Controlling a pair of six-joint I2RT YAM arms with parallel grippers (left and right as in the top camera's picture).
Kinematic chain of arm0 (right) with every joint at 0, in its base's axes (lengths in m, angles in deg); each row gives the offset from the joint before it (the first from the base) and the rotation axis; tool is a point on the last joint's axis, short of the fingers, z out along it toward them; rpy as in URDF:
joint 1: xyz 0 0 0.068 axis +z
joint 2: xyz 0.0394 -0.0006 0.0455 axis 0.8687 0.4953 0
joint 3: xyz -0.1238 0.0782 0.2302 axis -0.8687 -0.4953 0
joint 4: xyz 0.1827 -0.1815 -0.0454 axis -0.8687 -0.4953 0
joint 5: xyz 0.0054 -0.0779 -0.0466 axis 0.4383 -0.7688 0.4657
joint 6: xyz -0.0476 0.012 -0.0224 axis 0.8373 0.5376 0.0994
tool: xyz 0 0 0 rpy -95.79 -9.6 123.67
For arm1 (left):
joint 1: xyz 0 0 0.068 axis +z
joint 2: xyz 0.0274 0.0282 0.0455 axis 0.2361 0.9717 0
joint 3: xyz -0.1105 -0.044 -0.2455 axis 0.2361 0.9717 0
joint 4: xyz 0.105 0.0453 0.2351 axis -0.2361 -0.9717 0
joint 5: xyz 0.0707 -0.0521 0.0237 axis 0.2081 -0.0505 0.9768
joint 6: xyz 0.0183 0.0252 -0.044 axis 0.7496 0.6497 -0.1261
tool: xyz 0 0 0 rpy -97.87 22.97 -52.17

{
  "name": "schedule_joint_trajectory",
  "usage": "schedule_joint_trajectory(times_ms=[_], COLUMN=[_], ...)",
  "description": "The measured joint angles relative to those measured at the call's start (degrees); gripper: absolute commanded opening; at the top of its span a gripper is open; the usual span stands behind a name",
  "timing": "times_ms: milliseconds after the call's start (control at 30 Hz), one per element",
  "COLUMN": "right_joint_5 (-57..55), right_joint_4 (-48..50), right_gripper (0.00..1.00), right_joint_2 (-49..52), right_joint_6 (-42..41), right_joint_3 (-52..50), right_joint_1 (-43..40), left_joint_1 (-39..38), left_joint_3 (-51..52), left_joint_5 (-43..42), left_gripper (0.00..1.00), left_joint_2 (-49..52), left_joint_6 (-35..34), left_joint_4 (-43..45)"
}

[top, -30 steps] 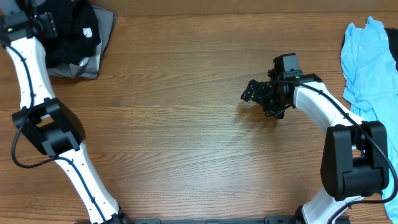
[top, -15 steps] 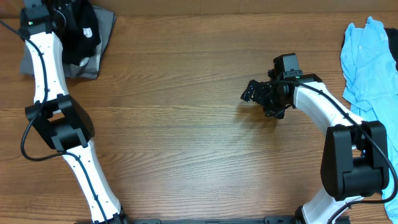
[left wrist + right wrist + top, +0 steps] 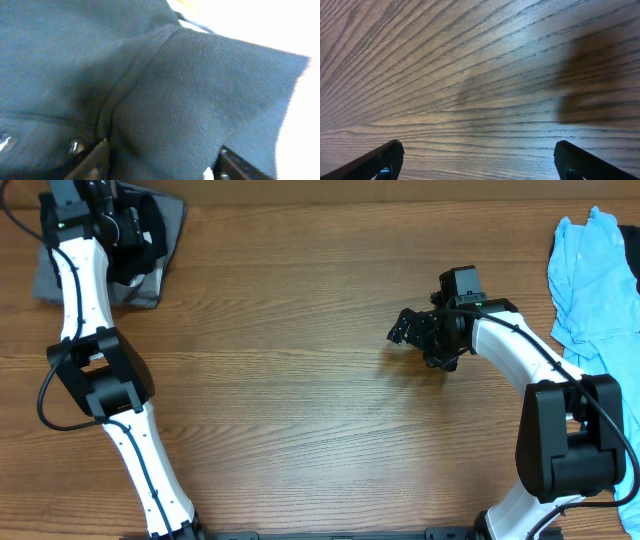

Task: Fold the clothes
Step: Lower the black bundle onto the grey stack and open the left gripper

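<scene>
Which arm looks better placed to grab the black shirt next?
Left: the left gripper sits right at the black shirt; the right gripper hangs open over the table, far away.

Even overhead light; blown-out, blurry left-wrist corner.

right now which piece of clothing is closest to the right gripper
The light blue shirt on the right side; the black shirt and the grey garment under it lie far off in the left corner.
</scene>
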Motion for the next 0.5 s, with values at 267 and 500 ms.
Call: schedule_joint_trajectory(times_ms=[267, 500], right_joint_5=[0.02, 0.02], right_joint_4=[0.0, 0.04], right_gripper=[1.0, 1.0], right_joint_2=[0.02, 0.0], right_joint_6=[-0.02, -0.02], right_joint_3=[-0.02, -0.02], right_joint_1=[0.0, 0.0], left_joint_1=[0.74, 3.85], left_joint_3=[-1.29, 0.61], left_joint_5=[4.74, 8.24], left_gripper=[0.56, 0.49], left_joint_2=[-13.92, -14.84], left_joint_6=[-0.87, -0.87], left_joint_4=[-16.04, -23.02])
